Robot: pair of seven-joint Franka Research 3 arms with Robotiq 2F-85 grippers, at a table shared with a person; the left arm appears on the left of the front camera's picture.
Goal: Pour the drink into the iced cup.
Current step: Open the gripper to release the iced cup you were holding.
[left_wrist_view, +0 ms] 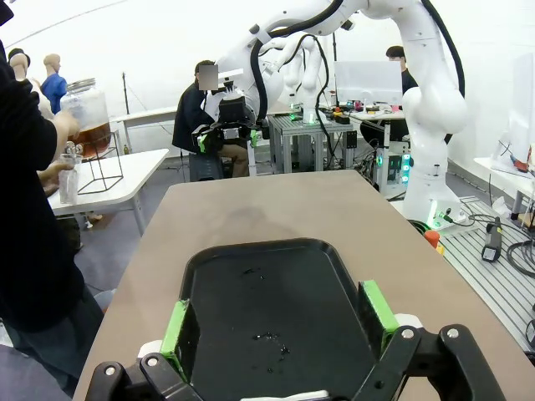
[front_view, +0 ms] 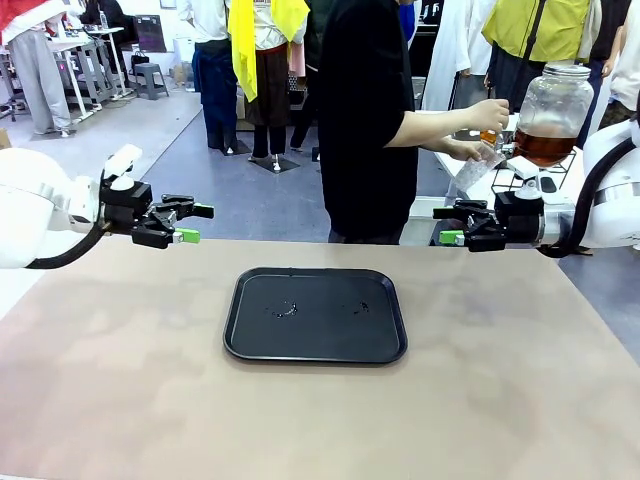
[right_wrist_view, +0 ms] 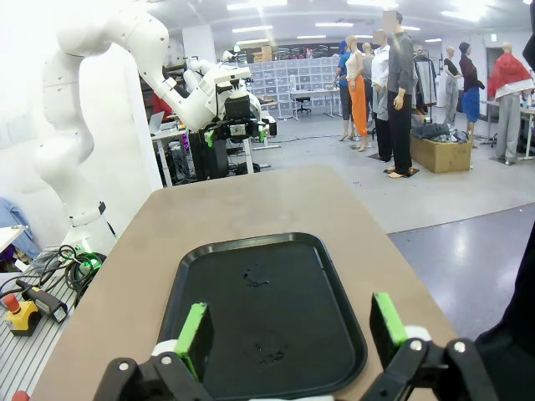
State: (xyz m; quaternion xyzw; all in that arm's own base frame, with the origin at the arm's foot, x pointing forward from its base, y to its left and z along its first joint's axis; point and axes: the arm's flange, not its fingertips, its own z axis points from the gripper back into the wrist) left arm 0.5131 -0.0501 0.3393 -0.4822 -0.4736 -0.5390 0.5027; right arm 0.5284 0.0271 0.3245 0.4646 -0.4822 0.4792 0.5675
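At a side table beyond the worktop (front_view: 500, 400), a person's hand (front_view: 487, 115) holds a clear plastic cup (front_view: 478, 168) under the big glass dispenser jar (front_view: 551, 112) of amber-brown drink (front_view: 545, 146). Left gripper (front_view: 186, 222) and right gripper (front_view: 452, 226) hover spread and empty off to either side of the black rectangular tray (front_view: 390, 340). Overfilling, or a tilted handover, could spill drink onto the tray.

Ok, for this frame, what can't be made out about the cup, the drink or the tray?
- Cup: front view, small and clear, partly covered by the person's hand; ice inside cannot be told.
- Spigot: front view, hidden behind the other hand, so any flow of the drink is unseen.
- Jar: left wrist view, too small for detail.
- Tray: both wrist views, near edge cut off behind the pincer fingers.
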